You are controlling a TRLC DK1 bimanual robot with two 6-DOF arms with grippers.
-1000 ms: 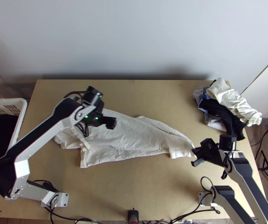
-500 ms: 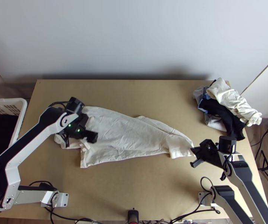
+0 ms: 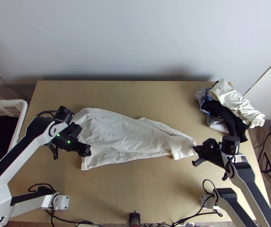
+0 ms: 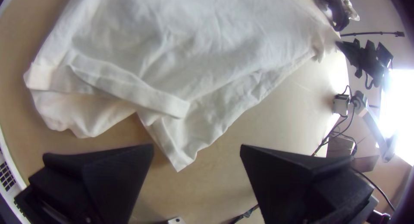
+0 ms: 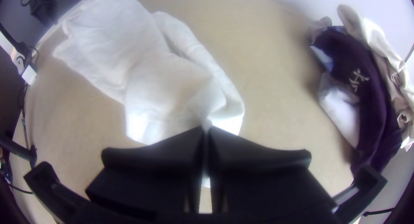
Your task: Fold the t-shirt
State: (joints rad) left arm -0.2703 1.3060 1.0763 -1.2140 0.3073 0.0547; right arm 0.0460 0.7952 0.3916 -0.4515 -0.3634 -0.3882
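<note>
Pinching side: my right gripper (image 5: 206, 128) has its fingers together on the narrow tip of the t-shirt (image 3: 127, 132).
Free side: my left gripper (image 4: 196, 147) stands wide apart with nothing between its fingers, just beside the wide end.
Shirt: lying across the table (image 3: 135, 196) between my two arms, creased, layers overlapping; how many, I can't tell.
Long axis: from the left arm's side to the right arm's, slanting towards the near edge as it narrows.
Nearest cloth: a loose corner (image 4: 177, 157) points at my left gripper's gap, with a hem band (image 4: 133, 88) lying a little further in.
Next move: I judge this early, still straightening; the left should take that corner, outward along the long axis, while the right anchors.
Risk: catching one layer alone would skew the fold.
</note>
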